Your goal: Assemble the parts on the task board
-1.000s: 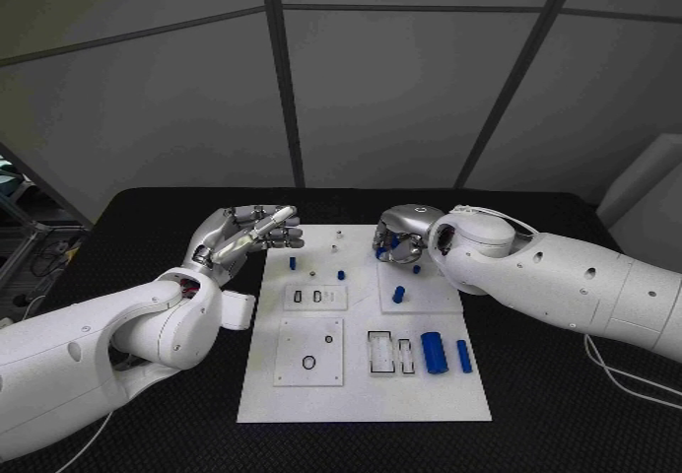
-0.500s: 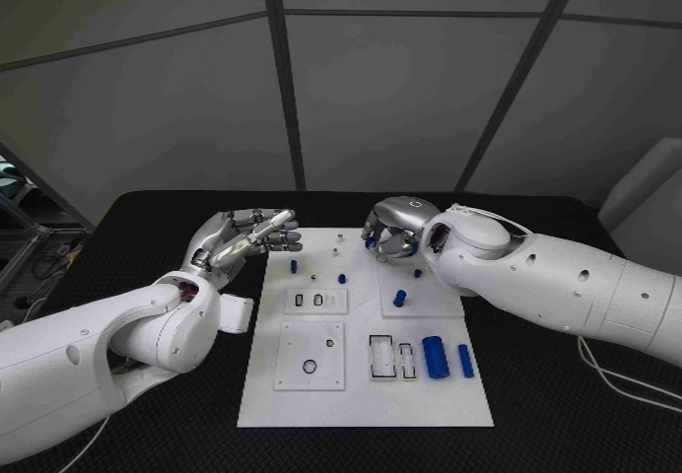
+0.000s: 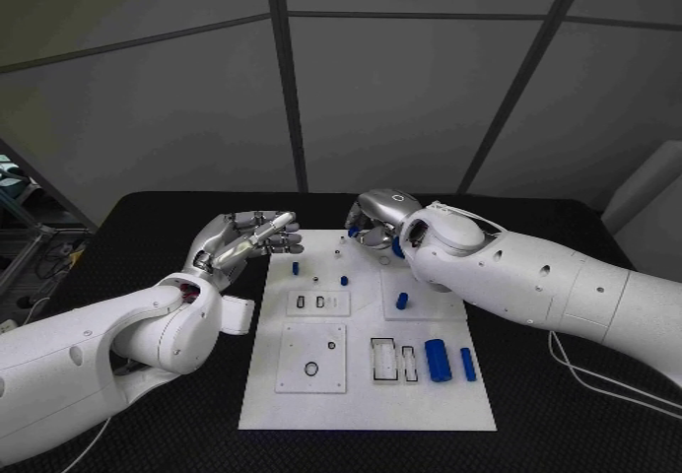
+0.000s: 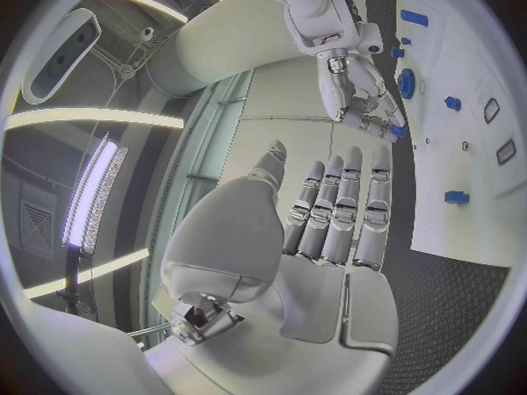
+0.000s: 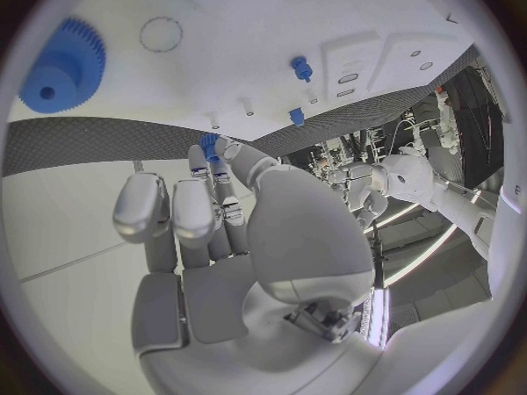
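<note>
Since a second ago my right hand (image 3: 374,225) has slid off the blue gear spot toward the far edge of the task board (image 3: 367,394), and it's now at that edge, left of where it was. From the right wrist cam I can see a small blue part (image 5: 209,143) pinched at its fingertips (image 5: 225,171), the other fingers curled in beside it. The blue gear (image 5: 61,66) lies flat on the board, right beside that hand.

My left hand (image 3: 249,236) hasn't really budged: it hangs over the black table just off the board's far left corner, fingers straight and pressed side by side, holding nothing.

On the board, two small blue pegs (image 3: 296,266) stand near the far edge, close to the left hand. A short blue piece (image 3: 402,300) lies on the right-hand plate. Near the right edge, a fat blue cylinder (image 3: 438,360) and a thin blue rod (image 3: 468,364) lie side by side.
</note>
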{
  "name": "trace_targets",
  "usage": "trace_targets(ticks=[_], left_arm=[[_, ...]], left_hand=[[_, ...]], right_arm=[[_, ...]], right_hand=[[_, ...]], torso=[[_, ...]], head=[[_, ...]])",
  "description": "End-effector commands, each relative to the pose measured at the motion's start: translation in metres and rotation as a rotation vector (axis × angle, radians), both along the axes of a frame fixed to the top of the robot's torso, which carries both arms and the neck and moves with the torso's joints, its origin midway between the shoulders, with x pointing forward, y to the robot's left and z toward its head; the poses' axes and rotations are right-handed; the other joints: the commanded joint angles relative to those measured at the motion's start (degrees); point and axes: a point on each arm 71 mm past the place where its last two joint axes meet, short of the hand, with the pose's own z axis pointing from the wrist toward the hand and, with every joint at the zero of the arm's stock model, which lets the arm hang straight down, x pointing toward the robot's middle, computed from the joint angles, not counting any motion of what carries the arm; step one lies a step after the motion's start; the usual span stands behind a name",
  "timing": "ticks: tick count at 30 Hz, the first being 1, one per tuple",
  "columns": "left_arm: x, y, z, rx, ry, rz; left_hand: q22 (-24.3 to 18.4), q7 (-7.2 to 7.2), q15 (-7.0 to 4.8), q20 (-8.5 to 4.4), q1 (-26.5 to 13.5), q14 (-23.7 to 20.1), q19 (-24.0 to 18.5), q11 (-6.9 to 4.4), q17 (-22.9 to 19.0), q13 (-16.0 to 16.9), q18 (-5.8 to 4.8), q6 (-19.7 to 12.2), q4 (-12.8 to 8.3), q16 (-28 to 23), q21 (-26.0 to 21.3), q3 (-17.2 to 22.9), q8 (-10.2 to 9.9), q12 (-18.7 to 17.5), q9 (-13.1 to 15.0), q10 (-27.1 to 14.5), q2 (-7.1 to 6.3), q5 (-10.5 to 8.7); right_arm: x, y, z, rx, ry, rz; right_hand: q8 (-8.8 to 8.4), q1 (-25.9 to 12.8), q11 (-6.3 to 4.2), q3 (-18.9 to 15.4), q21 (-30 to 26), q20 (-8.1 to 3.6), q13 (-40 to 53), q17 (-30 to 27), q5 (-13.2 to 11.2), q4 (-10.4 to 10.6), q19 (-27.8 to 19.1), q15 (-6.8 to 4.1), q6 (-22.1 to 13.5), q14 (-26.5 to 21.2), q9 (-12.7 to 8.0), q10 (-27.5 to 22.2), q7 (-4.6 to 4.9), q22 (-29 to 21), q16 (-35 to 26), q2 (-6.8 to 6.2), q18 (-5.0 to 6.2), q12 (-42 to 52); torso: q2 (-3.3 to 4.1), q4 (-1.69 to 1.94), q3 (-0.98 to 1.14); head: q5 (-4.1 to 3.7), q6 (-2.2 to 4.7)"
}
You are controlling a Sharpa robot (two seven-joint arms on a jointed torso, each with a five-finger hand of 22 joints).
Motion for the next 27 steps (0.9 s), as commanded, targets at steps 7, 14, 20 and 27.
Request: trace_targets(ticks=[7,14,20,27], left_arm=[[0.001,-0.002,0.002,-0.009,-0.007,-0.014],[0.001,-0.003,0.002,-0.01,-0.007,-0.016],[0.001,-0.004,0.002,-0.011,-0.007,-0.018],[0.0,-0.003,0.003,-0.011,-0.008,-0.018]], left_hand=[[-0.1,0.47,0.13,-0.06,0.0,0.2,0.4,0.33,0.1,-0.1,2.93,-0.1,-0.4,-0.2,0.0,0.0,-0.3,-0.5,-0.1,-0.2,0.4,-0.01],[-0.1,0.47,0.13,-0.06,0.0,0.2,0.4,0.33,0.1,-0.1,2.93,-0.1,-0.4,-0.2,0.0,0.0,-0.3,-0.5,-0.1,-0.2,0.4,-0.01],[-0.1,0.47,0.13,-0.06,0.0,0.2,0.4,0.33,0.1,-0.1,2.93,-0.1,-0.4,-0.2,0.0,0.0,-0.3,-0.5,-0.1,-0.2,0.4,-0.01],[-0.1,0.49,0.14,-0.05,-0.1,0.2,0.4,0.35,0.1,-0.1,2.93,-0.2,-0.4,-0.3,0.0,0.0,-0.4,-0.6,-0.1,-0.2,0.44,-0.02]], right_arm=[[0.005,0.011,0.0,0.003,-0.01,0.004],[0.01,0.013,-0.003,-0.016,0.014,-0.015],[0.011,0.016,-0.005,-0.034,0.035,-0.018],[0.012,0.018,-0.007,-0.048,0.049,-0.018]], right_hand=[[-0.37,-0.2,-0.27,0.7,0.3,0.21,-0.1,0.2,0.3,0.1,0.4,-0.2,0.0,1.3,-0.1,0.3,0.3,0.2,0.5,-0.61,-0.51,-0.6],[-0.5,-0.4,-0.19,0.9,0.4,0.28,-0.1,0.3,0.4,0.2,0.3,-0.12,-0.2,1.3,-0.1,0.1,0.33,0.2,0.6,-0.77,-0.5,-0.8],[-0.54,-0.5,-0.16,1.0,0.4,0.31,-0.1,0.4,0.4,0.3,0.3,-0.09,-0.2,1.3,-0.1,0.0,0.33,0.2,0.7,-0.85,-0.5,-0.8],[-0.59,-0.6,-0.14,1.1,0.4,0.33,-0.1,0.4,0.3,0.4,0.3,-0.06,-0.2,1.3,-0.2,-0.1,0.33,0.2,0.7,-0.95,-0.49,-0.9]], torso=[[0.08,-0.02,0.02],[0.12,-0.05,0.03],[0.2,0.0,0.01],[0.22,-0.07,0.04]], head=[[0.43,-0.22],[0.62,-0.31],[0.52,-0.39],[0.63,-0.5]])
